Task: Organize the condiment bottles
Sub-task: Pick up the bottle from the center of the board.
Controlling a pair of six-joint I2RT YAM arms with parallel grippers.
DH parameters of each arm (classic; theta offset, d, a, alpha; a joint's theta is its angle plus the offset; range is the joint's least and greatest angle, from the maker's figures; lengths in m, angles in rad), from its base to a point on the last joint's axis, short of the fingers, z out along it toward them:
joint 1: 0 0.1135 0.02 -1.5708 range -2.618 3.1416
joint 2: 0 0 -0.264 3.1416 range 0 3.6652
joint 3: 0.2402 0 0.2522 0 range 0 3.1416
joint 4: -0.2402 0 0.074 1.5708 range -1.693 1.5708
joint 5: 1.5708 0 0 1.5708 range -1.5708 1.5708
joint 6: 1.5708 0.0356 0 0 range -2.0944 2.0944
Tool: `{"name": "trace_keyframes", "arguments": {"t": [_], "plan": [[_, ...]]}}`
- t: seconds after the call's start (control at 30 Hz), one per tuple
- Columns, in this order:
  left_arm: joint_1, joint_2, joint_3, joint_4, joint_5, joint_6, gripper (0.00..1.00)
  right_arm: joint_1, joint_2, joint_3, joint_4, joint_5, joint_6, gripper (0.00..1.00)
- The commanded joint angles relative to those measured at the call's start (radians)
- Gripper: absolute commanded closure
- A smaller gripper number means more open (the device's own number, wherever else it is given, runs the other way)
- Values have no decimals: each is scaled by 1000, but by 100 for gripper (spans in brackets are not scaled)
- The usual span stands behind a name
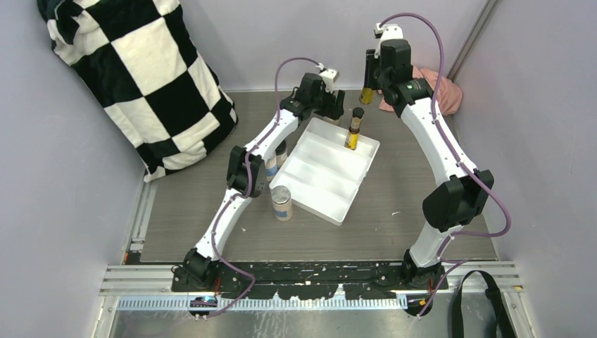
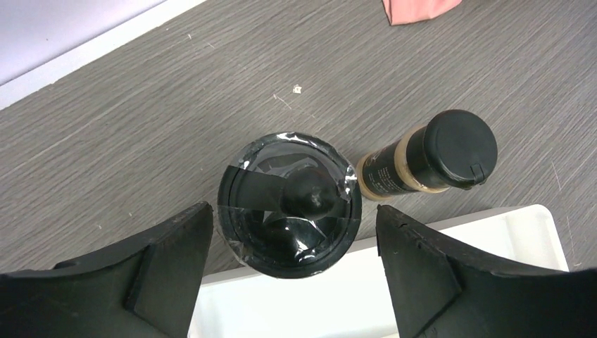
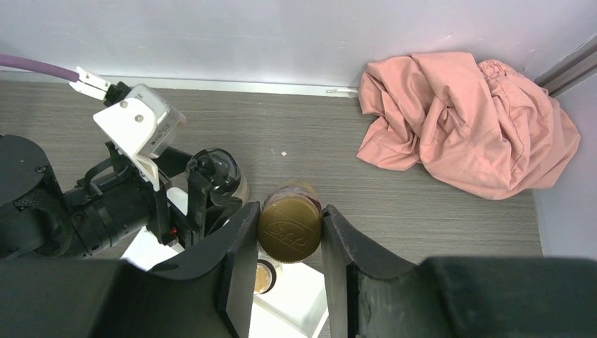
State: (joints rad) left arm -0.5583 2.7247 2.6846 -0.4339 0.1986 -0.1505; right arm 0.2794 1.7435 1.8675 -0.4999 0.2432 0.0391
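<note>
My right gripper is shut on the gold cap of a yellow-amber bottle and holds it above the table just past the white tray's far corner; the bottle also shows in the top view. A slim amber bottle with a brown cap stands in the tray. My left gripper is open, one finger on each side of a black-lidded jar at the tray's far edge, not touching it. A pale-powder bottle with a black cap stands right beside that jar.
A silver-lidded jar stands left of the tray, and other bottles are partly hidden by my left arm. A pink cloth lies at the back right corner. A checkered blanket fills the back left.
</note>
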Motion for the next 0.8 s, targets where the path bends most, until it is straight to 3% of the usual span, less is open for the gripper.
{"name": "trace_keyframes", "arguments": {"t": [0.0, 0.2, 0.77], "plan": [[6, -1, 50, 62, -8, -12, 16, -3, -79, 8, 110, 14, -21, 99], [3, 13, 52, 89, -7, -18, 23, -3, -91, -8, 115, 18, -28, 99], [0, 5, 42, 118, -66, -18, 76, -3, -82, -19, 127, 30, -33, 99]]}}
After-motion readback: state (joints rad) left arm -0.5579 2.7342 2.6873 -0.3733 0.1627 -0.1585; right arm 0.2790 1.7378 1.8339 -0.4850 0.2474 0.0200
